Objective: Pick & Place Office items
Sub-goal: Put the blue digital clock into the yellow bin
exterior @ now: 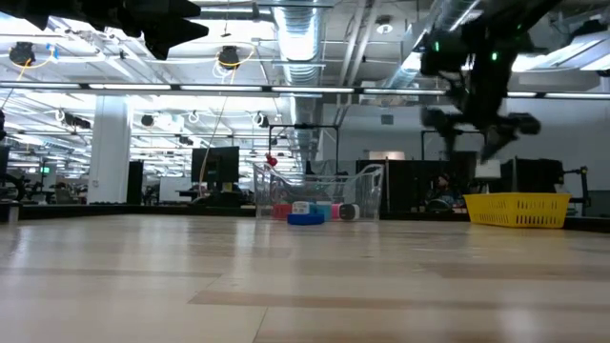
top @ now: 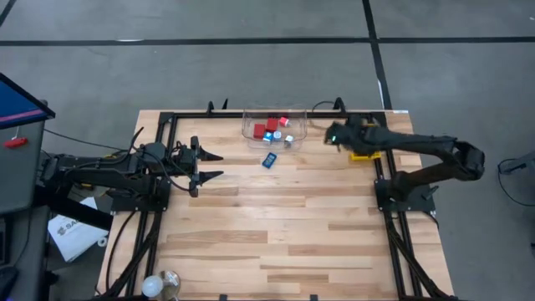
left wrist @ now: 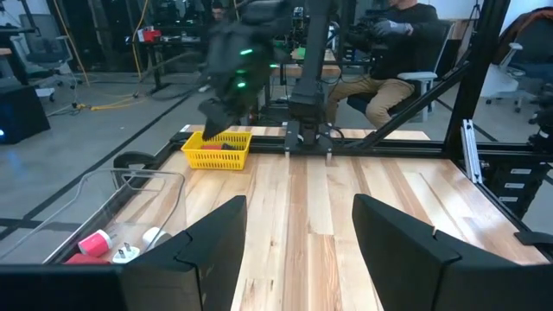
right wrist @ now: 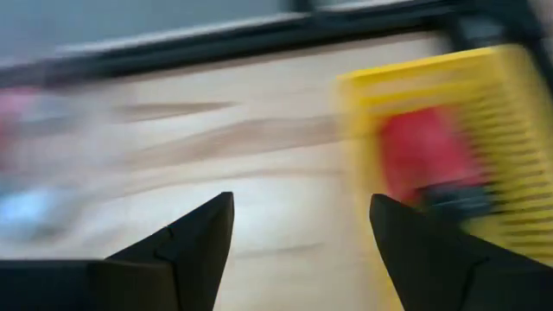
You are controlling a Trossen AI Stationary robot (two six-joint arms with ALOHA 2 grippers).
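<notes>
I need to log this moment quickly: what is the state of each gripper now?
Left gripper: open, holding nothing, above the wooden table.
Right gripper: open, holding nothing, beside the yellow plastic tray.

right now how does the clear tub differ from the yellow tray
The clear tub is see-through with tall walls; the yellow tray is opaque, slatted and lower. The tub holds several red, blue and white pieces; the tray shows one red piece. The right gripper hangs between them. Both sit at the table's far edge.

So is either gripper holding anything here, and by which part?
Nothing is held. The right gripper is open and empty beside the yellow tray, which holds a red piece. The left gripper is open and empty too.
</notes>
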